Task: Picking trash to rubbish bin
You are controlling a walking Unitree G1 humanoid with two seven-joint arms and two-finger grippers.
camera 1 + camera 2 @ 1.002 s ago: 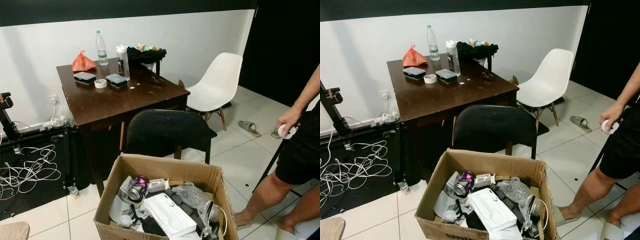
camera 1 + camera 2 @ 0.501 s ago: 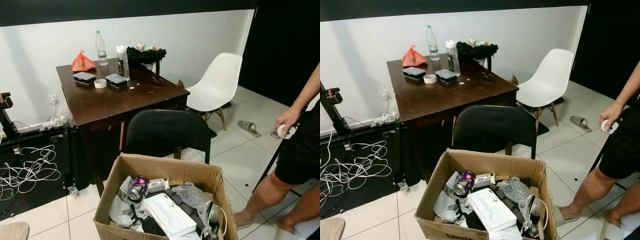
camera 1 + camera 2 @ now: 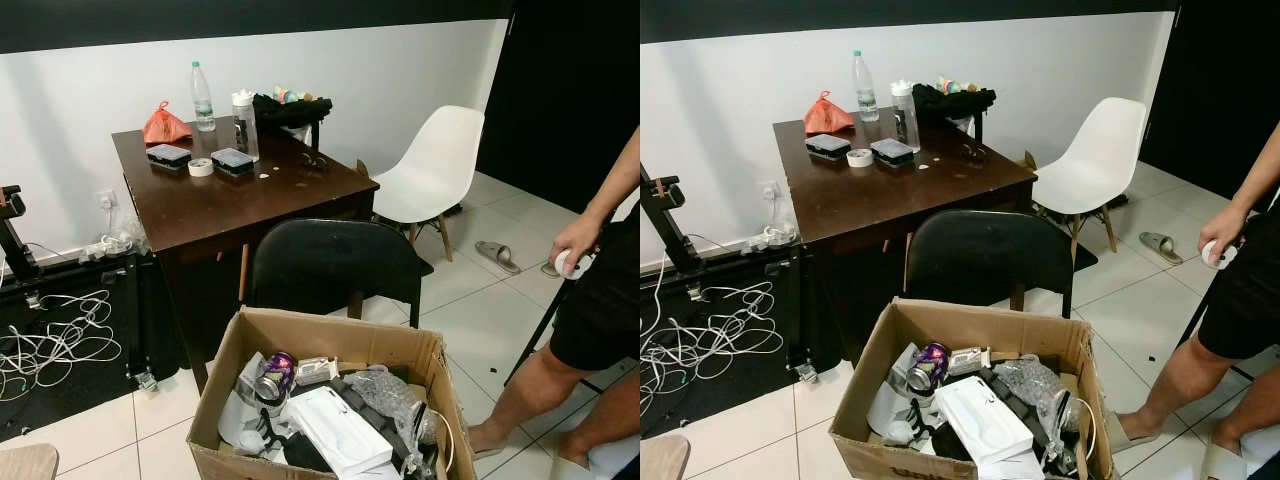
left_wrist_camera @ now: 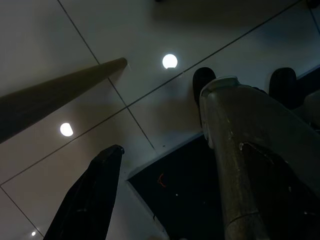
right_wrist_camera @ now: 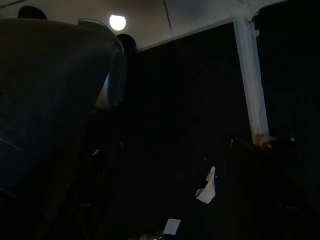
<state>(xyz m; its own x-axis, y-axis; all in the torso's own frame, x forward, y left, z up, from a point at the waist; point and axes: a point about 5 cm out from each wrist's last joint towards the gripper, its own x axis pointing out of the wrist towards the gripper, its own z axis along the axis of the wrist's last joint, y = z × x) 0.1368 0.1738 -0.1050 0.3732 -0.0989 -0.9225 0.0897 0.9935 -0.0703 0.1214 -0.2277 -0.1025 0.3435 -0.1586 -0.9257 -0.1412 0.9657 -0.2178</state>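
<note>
Fingers on my left gripper (image 4: 150, 195) look apart and empty, the right's I cannot tell; the cardboard box (image 3: 345, 339) at lower centre already holds trash, while bottles (image 3: 203, 95) wait on the table (image 3: 240, 195), upper left.

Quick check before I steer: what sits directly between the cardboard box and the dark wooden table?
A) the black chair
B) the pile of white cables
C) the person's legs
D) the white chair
A: the black chair stands just behind the cardboard box, tucked against the front of the dark wooden table; the white chair is off to the table's right.
</note>
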